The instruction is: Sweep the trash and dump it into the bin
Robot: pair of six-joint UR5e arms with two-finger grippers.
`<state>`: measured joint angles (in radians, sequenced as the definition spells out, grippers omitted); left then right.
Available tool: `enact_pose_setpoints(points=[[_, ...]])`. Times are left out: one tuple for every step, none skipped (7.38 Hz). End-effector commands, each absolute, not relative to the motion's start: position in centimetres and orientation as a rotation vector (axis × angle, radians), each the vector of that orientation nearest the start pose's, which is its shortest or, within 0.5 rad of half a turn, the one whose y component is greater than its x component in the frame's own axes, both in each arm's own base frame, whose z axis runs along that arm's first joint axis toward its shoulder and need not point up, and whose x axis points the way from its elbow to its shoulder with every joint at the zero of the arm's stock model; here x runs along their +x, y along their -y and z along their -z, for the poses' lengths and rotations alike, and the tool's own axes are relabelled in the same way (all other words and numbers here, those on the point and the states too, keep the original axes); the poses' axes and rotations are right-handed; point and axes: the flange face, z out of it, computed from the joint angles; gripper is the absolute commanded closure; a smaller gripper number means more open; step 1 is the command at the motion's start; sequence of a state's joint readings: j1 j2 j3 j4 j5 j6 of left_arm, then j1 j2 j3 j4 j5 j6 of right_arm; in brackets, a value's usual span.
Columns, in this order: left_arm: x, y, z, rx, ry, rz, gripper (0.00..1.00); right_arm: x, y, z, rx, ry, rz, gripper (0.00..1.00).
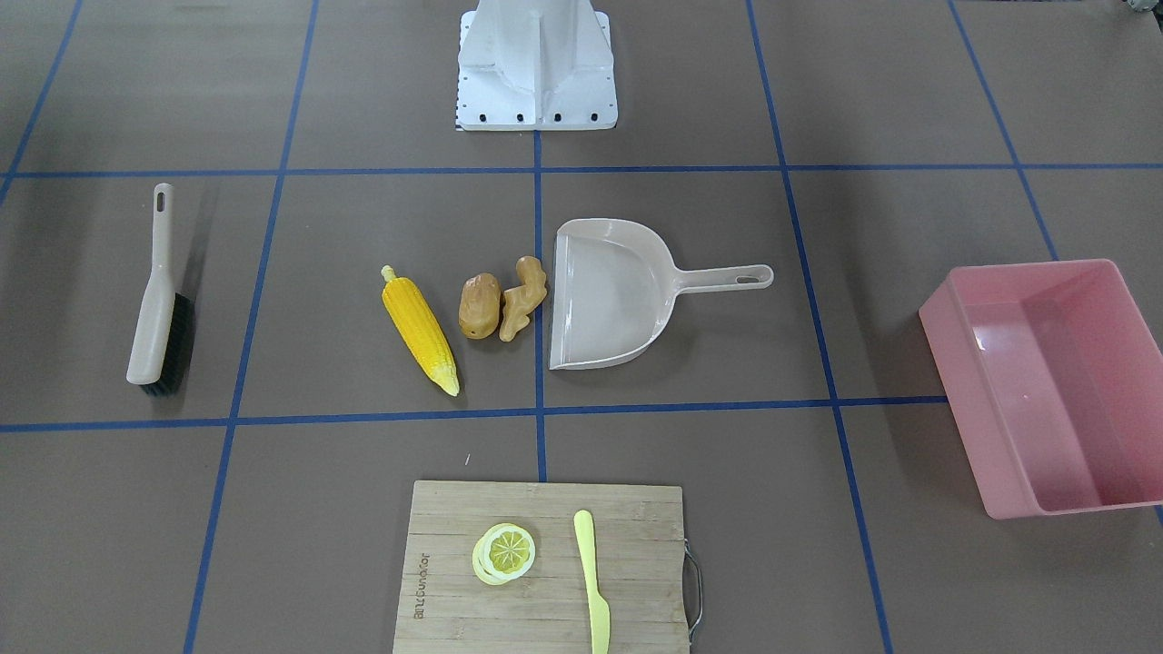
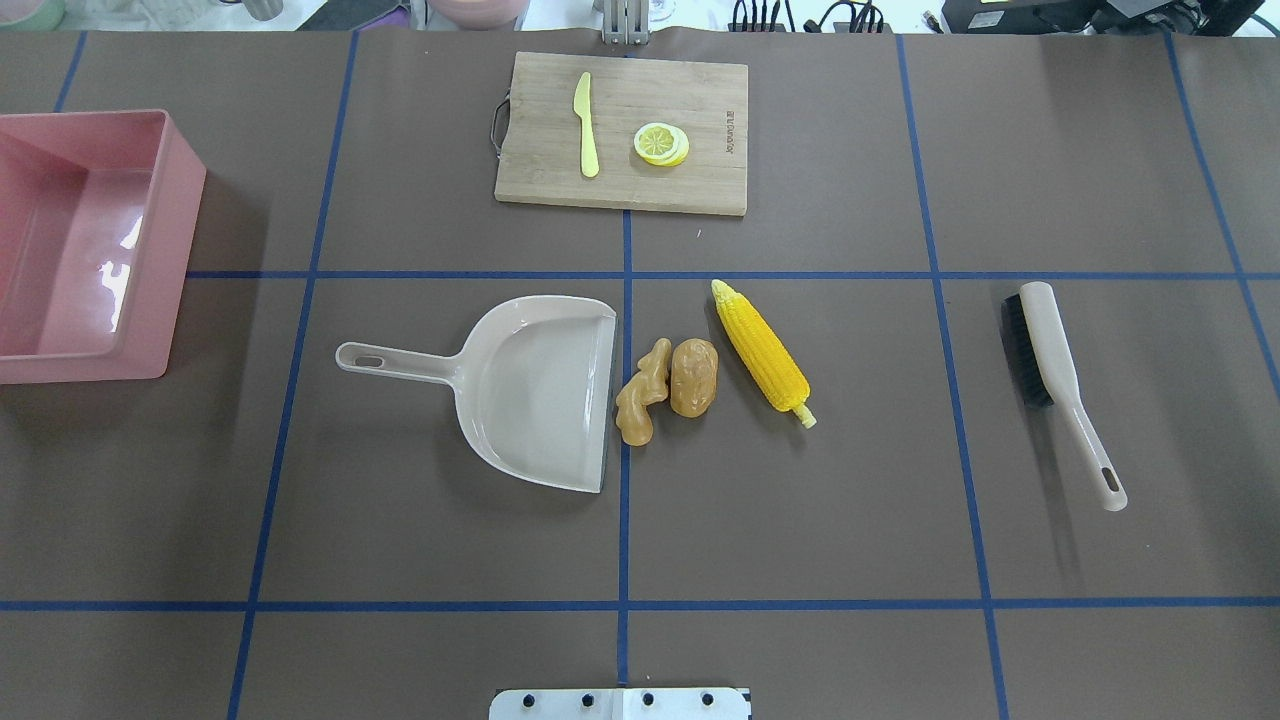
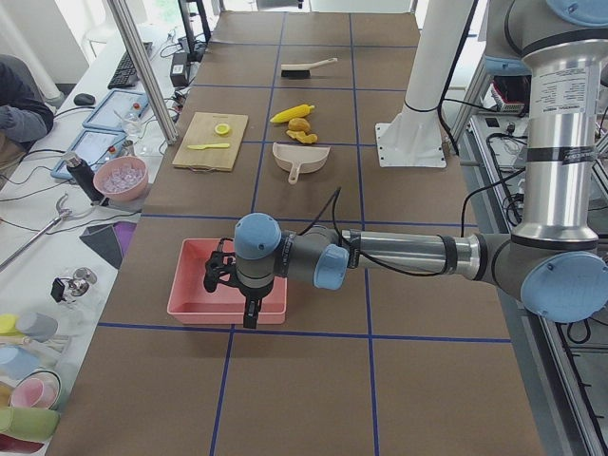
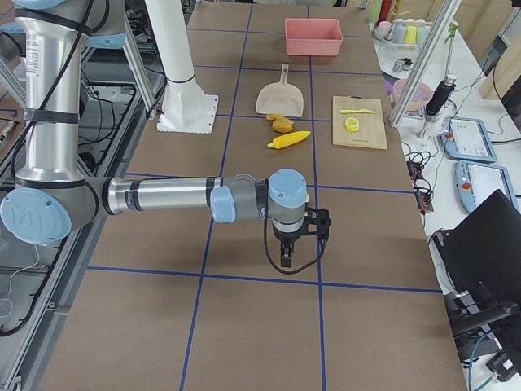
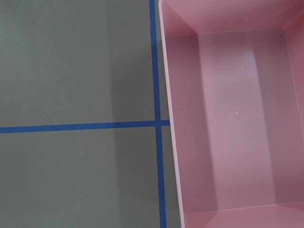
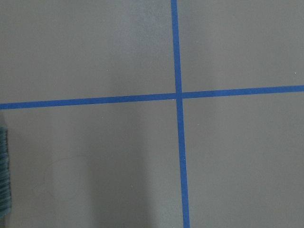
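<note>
The yellow corn cob (image 2: 760,350), brown potato (image 2: 693,377) and tan ginger root (image 2: 640,393) lie together mid-table, just right of the open mouth of the beige dustpan (image 2: 530,390). The pink bin (image 2: 185,200) stands empty at the far left edge; the left wrist view looks straight down into it (image 5: 228,142). My left gripper (image 3: 249,315) hangs over the bin's near edge and shows only in the exterior left view, so I cannot tell its state. My right gripper (image 4: 286,259) hovers over bare table, well short of the trash; I cannot tell its state.
A beige hand brush (image 2: 1060,380) with dark bristles lies at the right; its bristles show at the right wrist view's left edge (image 6: 2,175). A wooden cutting board (image 2: 620,180) with lemon slices (image 2: 661,143) and a pale yellow knife (image 2: 587,125) sits at the far side.
</note>
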<state>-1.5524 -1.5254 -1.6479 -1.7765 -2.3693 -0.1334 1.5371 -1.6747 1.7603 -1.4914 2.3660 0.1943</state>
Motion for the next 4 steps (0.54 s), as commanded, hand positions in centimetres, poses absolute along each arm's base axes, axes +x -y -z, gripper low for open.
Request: enact_pose_setpoints(points=[[-5.2,48.8,-61.9,0.163,-0.808,0.012,0.01,4.5,45.9,-59.0,0.085,0.811,-0.08,0.0],[-5.3,48.8,-61.9,0.164,-0.805,0.013,0.01,3.5,45.7,-58.0,0.089,0.809,-0.057,0.0],[-5.3,48.8,-61.9,0.167,-0.796,0.012,0.01,2.8,45.8,-57.8,0.081,0.81,-0.048,0.0],[-5.3,48.9,-61.9,0.167,-0.795,0.012,0.01,0.9,46.3,-56.7,0.084,0.819,-0.006,0.0]])
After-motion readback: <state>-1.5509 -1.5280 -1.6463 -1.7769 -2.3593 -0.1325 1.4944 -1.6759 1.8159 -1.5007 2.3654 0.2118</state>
